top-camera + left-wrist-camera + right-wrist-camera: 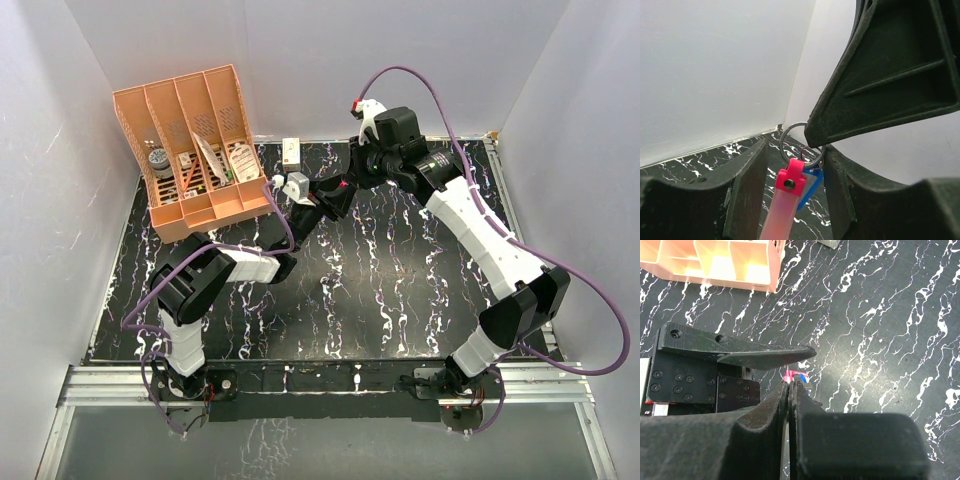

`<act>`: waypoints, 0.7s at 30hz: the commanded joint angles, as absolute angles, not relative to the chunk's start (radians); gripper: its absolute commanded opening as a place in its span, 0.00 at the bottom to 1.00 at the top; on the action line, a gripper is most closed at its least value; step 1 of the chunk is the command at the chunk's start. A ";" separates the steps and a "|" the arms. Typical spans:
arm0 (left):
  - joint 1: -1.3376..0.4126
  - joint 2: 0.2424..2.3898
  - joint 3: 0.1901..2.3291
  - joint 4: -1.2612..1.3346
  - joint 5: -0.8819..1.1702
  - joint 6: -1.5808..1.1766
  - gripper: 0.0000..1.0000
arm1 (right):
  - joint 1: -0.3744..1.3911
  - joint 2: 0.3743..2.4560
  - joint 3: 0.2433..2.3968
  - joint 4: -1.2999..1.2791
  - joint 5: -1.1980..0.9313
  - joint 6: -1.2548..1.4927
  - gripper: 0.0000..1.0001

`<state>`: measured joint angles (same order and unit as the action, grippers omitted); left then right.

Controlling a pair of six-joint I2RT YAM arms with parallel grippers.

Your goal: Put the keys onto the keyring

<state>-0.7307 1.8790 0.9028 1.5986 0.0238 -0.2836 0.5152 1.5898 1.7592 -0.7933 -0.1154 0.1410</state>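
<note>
Steadying red-pink strap keyring (789, 181): right gripper (791, 385) pinched shut on it, left gripper (797, 147) half-open astride, unclamped. Next we'd need left to clamp squarely.

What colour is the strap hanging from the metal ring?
The keyring strap is pale pink, its clasp bright pink-red; best in the left wrist view.

no legible text, no readable labels or numbers

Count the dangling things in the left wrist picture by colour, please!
Silver: 1, the ring
Pink: 1, the keyring strap
Blue: 1, the key
Total: 3
</note>
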 commanded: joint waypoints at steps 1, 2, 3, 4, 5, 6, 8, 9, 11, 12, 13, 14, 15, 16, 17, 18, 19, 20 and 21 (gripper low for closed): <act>-0.729 1.876 0.884 1.754 0.011 -0.265 0.44 | 0.512 1.527 1.781 -0.757 -0.107 0.146 0.00; -0.728 1.874 0.878 1.753 0.011 -0.261 0.44 | 0.512 1.528 1.786 -0.760 -0.105 0.145 0.00; -0.729 1.872 0.872 1.753 0.011 -0.257 0.45 | 0.513 1.529 1.789 -0.763 -0.102 0.143 0.00; -0.728 1.870 0.868 1.753 0.011 -0.253 0.45 | 0.512 1.529 1.793 -0.767 -0.098 0.139 0.00; -0.729 1.866 0.862 1.753 0.012 -0.248 0.46 | 0.512 1.532 1.798 -0.773 -0.096 0.135 0.00; -0.727 1.865 0.858 1.753 0.013 -0.243 0.46 | 0.512 1.534 1.802 -0.778 -0.094 0.134 0.00; -0.729 1.862 0.848 1.754 0.016 -0.231 0.47 | 0.512 1.535 1.805 -0.782 -0.094 0.132 0.00; -0.728 1.859 0.844 1.753 0.014 -0.226 0.47 | 0.512 1.535 1.806 -0.784 -0.094 0.130 0.00; -0.728 1.855 0.836 1.758 0.006 -0.211 0.47 | 0.512 1.534 1.809 -0.790 -0.097 0.128 0.00; -0.727 1.854 0.834 1.763 0.002 -0.204 0.47 | 0.512 1.534 1.809 -0.793 -0.098 0.126 0.00; -0.727 1.852 0.833 1.765 0.000 -0.197 0.47 | 0.512 1.534 1.809 -0.795 -0.099 0.125 0.00; -0.727 1.850 0.832 1.766 -0.003 -0.193 0.47 | 0.512 1.534 1.809 -0.798 -0.098 0.124 0.00; -0.726 1.848 0.834 1.762 -0.002 -0.189 0.46 | 0.512 1.535 1.809 -0.801 -0.098 0.122 0.00; -0.727 1.847 0.836 1.759 0.000 -0.184 0.45 | 0.512 1.534 1.809 -0.803 -0.096 0.121 0.00; -0.727 1.845 0.837 1.755 0.000 -0.181 0.45 | 0.512 1.533 1.809 -0.805 -0.096 0.120 0.00; -0.727 1.843 0.835 1.754 0.000 -0.176 0.44 | 0.512 1.532 1.807 -0.807 -0.095 0.118 0.00; -0.726 1.841 0.834 1.755 0.000 -0.174 0.43 | 0.512 1.532 1.807 -0.809 -0.093 0.115 0.00; -0.727 1.841 0.830 1.757 -0.002 -0.171 0.42 | 0.512 1.532 1.808 -0.812 -0.090 0.113 0.00; -0.727 1.841 0.828 1.757 -0.004 -0.168 0.40 | 0.512 1.530 1.807 -0.813 -0.088 0.110 0.00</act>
<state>-0.7303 1.8790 0.8410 1.6016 0.0147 -0.2070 0.5152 1.5898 1.7596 -0.8169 -0.1036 0.1310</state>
